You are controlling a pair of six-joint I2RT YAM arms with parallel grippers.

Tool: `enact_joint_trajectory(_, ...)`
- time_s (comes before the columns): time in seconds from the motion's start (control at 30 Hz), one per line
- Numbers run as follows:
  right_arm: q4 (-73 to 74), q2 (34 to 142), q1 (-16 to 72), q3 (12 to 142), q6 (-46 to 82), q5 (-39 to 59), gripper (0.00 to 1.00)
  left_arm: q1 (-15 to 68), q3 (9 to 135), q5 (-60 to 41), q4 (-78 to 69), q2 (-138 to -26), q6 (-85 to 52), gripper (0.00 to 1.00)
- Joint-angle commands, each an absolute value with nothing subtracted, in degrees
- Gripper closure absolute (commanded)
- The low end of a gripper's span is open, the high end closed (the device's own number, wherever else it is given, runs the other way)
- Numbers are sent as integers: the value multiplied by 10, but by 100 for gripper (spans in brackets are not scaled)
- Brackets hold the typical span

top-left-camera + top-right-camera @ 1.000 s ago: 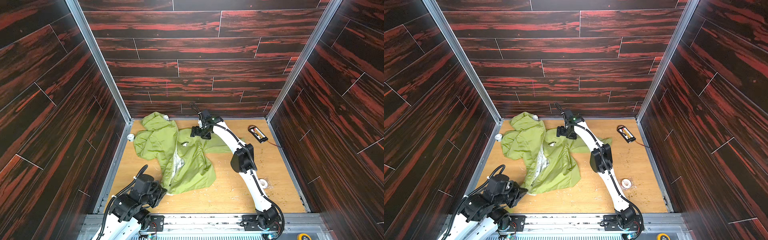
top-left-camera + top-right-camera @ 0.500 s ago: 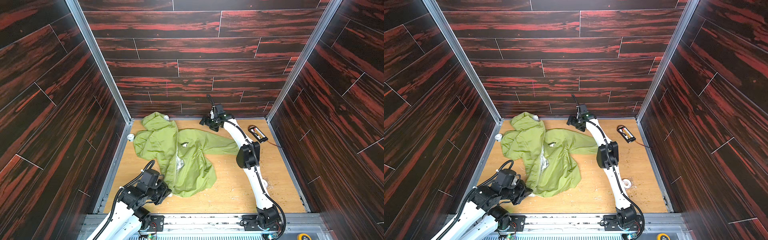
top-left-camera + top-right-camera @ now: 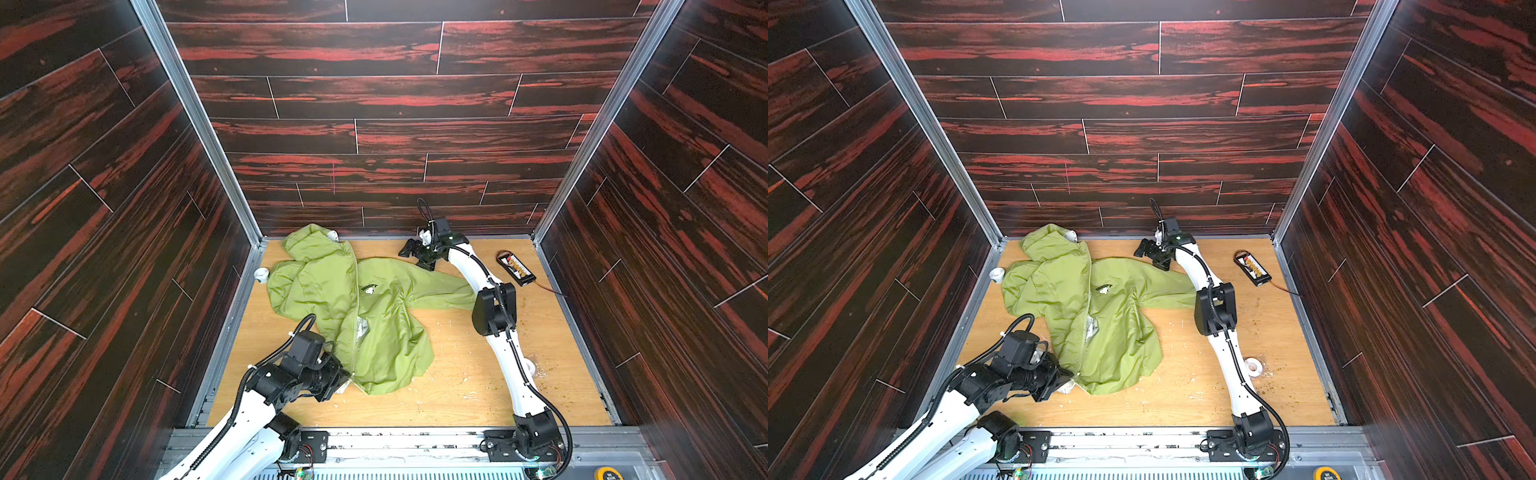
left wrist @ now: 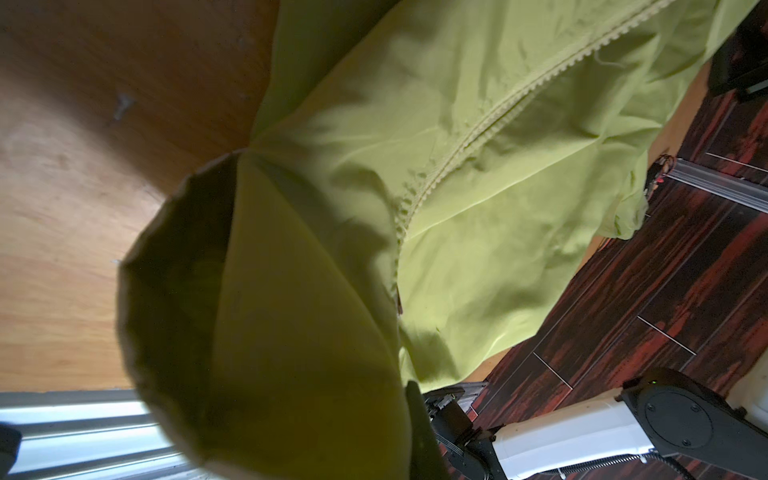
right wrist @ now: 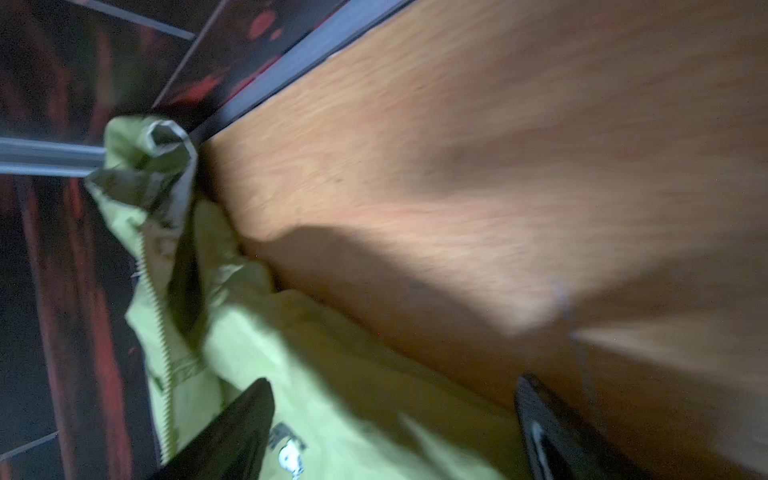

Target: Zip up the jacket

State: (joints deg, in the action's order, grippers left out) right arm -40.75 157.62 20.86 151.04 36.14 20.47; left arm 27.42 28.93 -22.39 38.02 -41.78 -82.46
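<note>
The lime-green jacket (image 3: 386,328) (image 3: 1117,328) lies front up on the wooden floor, hood toward the back wall. Its pale zipper (image 3: 356,316) (image 4: 478,141) runs down the middle, and white lining shows in a gap partway down. At the jacket's near hem, beside the zipper's lower end, my left gripper (image 3: 347,376) (image 3: 1069,380) is shut on the fabric. In the left wrist view the jacket (image 4: 478,208) drapes over that gripper (image 4: 399,415). My right gripper (image 3: 415,253) (image 3: 1152,253) (image 5: 392,411) hovers open above the jacket's (image 5: 332,395) far shoulder with nothing between its fingers.
A black board with red and yellow labels (image 3: 515,266) lies at the back right, a wire trailing from it. A small white cup (image 3: 261,274) sits by the left wall. A white ring (image 3: 1252,368) lies beside the right arm. Dark wood-grain walls close in three sides.
The right gripper moved from the chest toward the back wall, staying open; the sleeve now lies spread to the right. The left gripper moved inward holding the hem, and the front lies flatter.
</note>
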Motion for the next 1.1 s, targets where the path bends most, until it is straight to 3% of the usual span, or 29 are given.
enact_joint_trajectory(0.0, -391, 1603, 221, 1502, 346, 267, 11, 272, 290, -235, 373, -422, -826, 100)
enact_joint_trajectory(0.13, -393, 1603, 228, 1499, 340, 273, 17, 272, 292, -222, 375, -411, -830, 100)
enact_joint_trajectory(0.3, -418, 1609, 236, 1485, 327, 265, 32, 272, 290, -211, 375, -394, -840, 100)
enact_joint_trajectory(0.4, -427, 1609, 239, 1476, 327, 265, 49, 272, 291, -204, 374, -385, -844, 100)
enact_joint_trajectory(0.53, -426, 1594, 239, 1472, 337, 265, 87, 273, 296, -191, 372, -378, -846, 100)
enact_joint_trajectory(0.6, -422, 1579, 237, 1472, 342, 265, 100, 272, 301, -175, 373, -376, -843, 100)
enact_joint_trajectory(0.8, -404, 1507, 213, 1446, 369, 271, 100, 272, 330, -84, 369, -387, -831, 100)
enact_joint_trajectory(1.07, -371, 1367, 153, 1319, 358, 269, 100, 270, 378, -2, 335, -498, -785, 100)
